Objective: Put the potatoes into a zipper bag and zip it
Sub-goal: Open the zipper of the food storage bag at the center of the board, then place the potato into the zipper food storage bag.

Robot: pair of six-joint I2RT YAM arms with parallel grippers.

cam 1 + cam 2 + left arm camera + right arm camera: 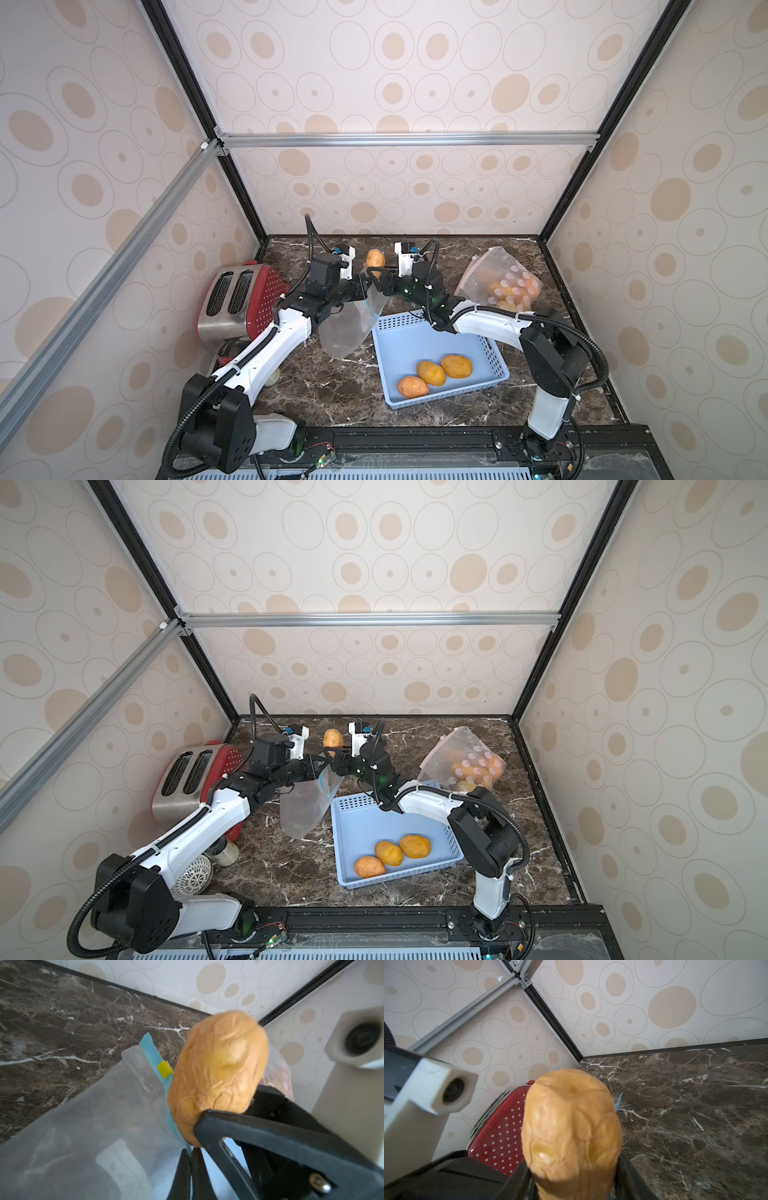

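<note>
Dropping the potato [375,258] in cleanly is the step in hand, by the look of it. It's pinched upright by its lower end in the right gripper [376,273], jaws about half open around it, just past the basket's [415,340] far left corner. The bag [345,328] is hung by its blue zip edge from the left gripper [190,1155], which is clamped fully shut on it, off the basket's left side. The mouth seems barely parted, so it should probably be spread before anything is let go. The potato is best lowered past the yellow slider [165,1069] and only then released. Three more potatoes [431,372] are left in the basket, and a full bag [498,282] is parked beyond its far right corner.
</note>
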